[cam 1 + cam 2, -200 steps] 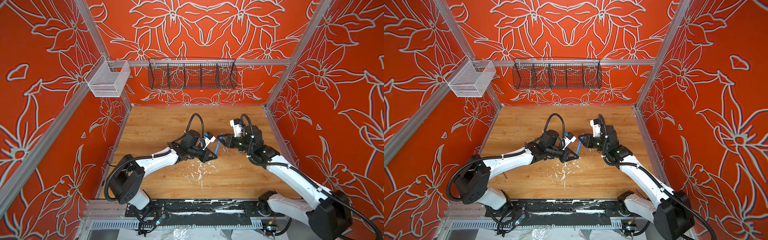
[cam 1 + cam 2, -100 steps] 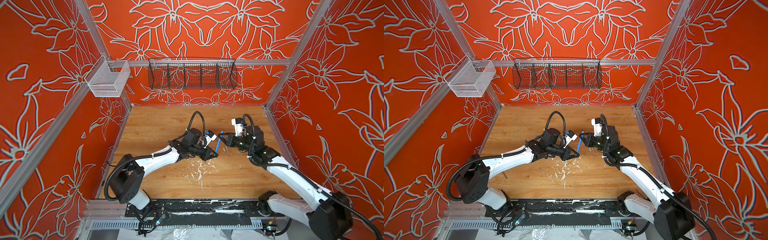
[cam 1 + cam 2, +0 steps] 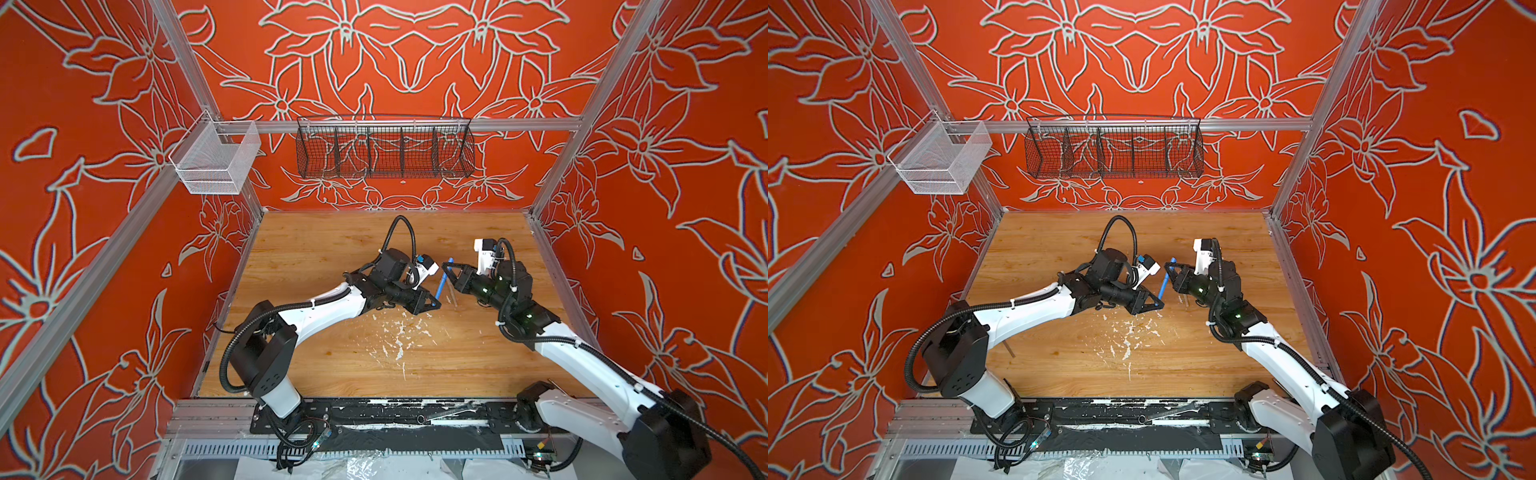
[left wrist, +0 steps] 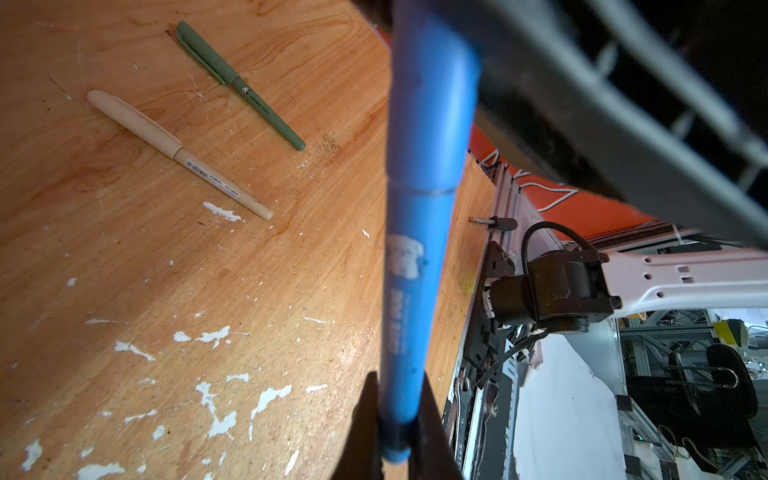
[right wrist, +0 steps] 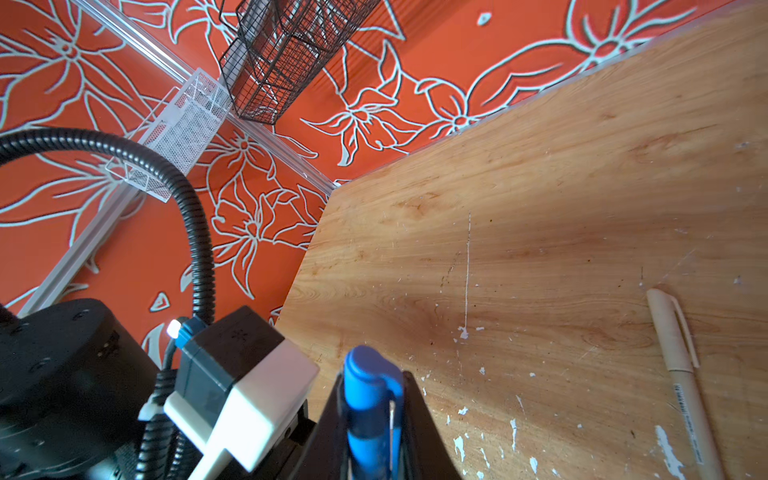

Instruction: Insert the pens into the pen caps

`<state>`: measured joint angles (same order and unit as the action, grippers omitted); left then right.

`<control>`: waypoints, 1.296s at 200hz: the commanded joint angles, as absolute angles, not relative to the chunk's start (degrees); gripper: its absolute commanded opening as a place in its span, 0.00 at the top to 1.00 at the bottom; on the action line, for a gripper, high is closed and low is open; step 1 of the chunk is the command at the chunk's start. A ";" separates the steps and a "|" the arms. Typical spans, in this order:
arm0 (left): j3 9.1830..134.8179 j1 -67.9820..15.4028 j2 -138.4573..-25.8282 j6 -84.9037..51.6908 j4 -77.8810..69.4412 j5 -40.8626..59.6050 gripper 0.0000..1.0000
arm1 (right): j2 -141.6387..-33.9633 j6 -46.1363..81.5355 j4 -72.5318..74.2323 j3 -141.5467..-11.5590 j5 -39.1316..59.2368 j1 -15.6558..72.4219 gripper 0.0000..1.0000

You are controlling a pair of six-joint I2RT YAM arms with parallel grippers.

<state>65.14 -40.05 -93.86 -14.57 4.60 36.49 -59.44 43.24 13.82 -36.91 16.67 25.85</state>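
The blue pen [image 4: 409,311] hangs slanted above the wooden table [image 3: 332,257], between my two grippers. My left gripper [image 4: 399,399] is shut on its rear end, also seen in both top views [image 3: 432,305] [image 3: 1156,305]. The blue pen cap [image 5: 368,374] sits on the pen's far end, flush with the barrel at a seam. My right gripper [image 5: 372,399] is shut on that blue cap [image 4: 432,124]. An olive green pen [image 4: 239,85] and a beige pen [image 4: 178,153] lie on the table, each with its cap on. The right wrist view shows the beige pen [image 5: 681,374] beside the gripper.
A black wire basket [image 3: 384,151] hangs on the back wall and a white mesh basket [image 3: 216,162] on the left rail. White paint flecks [image 3: 399,336] mark the table's middle. Orange walls close in three sides.
My right gripper's jaws have narrowed onto the blue cap. Both arms have stayed almost where they were, with the pen held between them.
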 commanded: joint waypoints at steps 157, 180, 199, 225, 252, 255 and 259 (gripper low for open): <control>55.96 -35.82 -83.05 -18.43 1.58 26.24 0.38 | -67.55 34.13 -9.22 -50.56 14.00 27.36 1.00; 50.94 -35.77 -76.07 -19.63 5.53 17.64 0.09 | -72.27 31.65 -10.75 -53.79 14.16 27.07 1.00; 47.65 -35.77 -69.83 -20.91 10.32 6.34 0.03 | -77.87 29.31 -14.33 -56.93 14.28 27.03 1.00; 44.06 -35.37 -62.48 -21.77 17.96 -10.33 0.03 | -86.12 27.99 -15.04 -58.97 15.94 27.07 1.00; 39.45 -31.33 -57.07 -24.67 22.14 -19.52 0.03 | -94.27 26.99 -15.27 -61.46 16.35 27.14 1.00; 38.81 -30.84 -56.03 -24.78 22.19 -20.15 0.03 | -95.02 26.88 -15.08 -61.64 16.40 27.08 1.00; 38.02 -30.32 -54.44 -24.92 22.23 -20.97 0.03 | -95.93 26.88 -14.81 -61.82 16.43 27.10 1.00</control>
<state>41.95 -33.34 -58.85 -21.98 16.21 -7.57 -91.46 29.17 -12.71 -59.59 15.11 27.29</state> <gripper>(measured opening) 0.968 0.192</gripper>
